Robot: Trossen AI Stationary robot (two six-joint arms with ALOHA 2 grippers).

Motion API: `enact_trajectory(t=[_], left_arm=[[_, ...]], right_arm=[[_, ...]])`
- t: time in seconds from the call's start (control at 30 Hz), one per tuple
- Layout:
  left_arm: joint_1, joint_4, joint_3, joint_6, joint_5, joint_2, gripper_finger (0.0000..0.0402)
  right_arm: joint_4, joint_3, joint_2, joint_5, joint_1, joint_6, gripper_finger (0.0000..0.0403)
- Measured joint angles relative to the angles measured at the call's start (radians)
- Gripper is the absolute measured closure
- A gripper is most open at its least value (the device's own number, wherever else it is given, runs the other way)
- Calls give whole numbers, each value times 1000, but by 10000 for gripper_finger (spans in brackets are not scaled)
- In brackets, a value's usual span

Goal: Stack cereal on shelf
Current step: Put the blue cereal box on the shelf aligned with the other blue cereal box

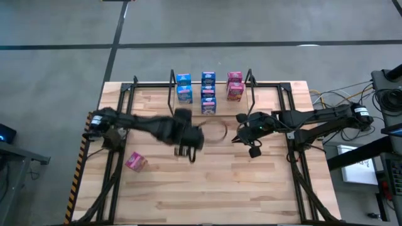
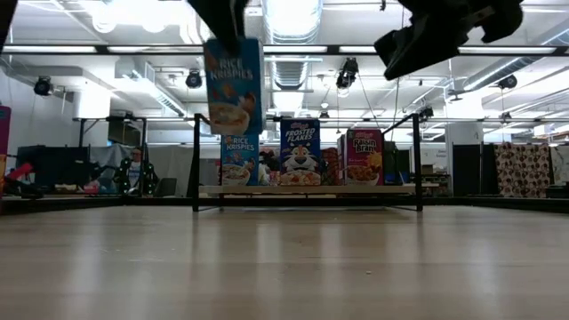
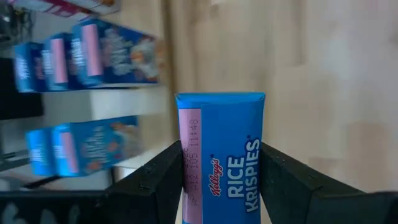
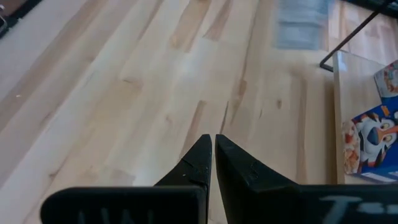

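Nearest the left wrist camera, two dark matte fingers (image 3: 152, 180) pinch a bright blue Rice Krispies box (image 3: 221, 155) by its narrow sides; the white words "Kellogg's RICE KRISPIES" run along the blue panel, beside a pink strip with a printed date code too small to read fully. From overhead, the left arm reaches in from the worktop's left edge, elbow bent, with the left pincer (image 1: 186, 145) over the middle of the pale wooden plank worktop (image 1: 213, 188). At table height the box hangs upright in the air, clear of the wood, gripped at its top. Beyond it stands the shelf (image 2: 307, 188), thin black posts carrying a pale tier, set against the far edge of the worktop. On that tier, side by side, stand another Rice Krispies box (image 2: 240, 160), a blue Frosted Flakes box (image 2: 300, 153) and a magenta Raisin Bran box (image 2: 363, 156), all upright with printed fronts facing the worktop's near edge. Overhead, further blue and pink boxes show in rows on the shelf. One pink box (image 1: 135, 162) lies alone, tilted, on the wood near the left edge, well apart from the shelf. The right arm stretches in from the right edge, nearly straight, its right pincer (image 4: 212, 155) hovering over bare wood right of centre, its tapered black fingers pressed together with only a hairline between the tips. A thin dark cable loop on the left arm hangs in the air between the two arms.
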Motion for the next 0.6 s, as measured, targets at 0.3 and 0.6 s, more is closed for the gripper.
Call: enact_trajectory(t=[0.3,0.6], left_arm=[[231,5,0,223,108,-2,234],[382,68,-2,333,221,-1,234]], right_arm=[[8,-45,-84,-1,38,17,390],[8,-59,-103,-1,62,51,390]])
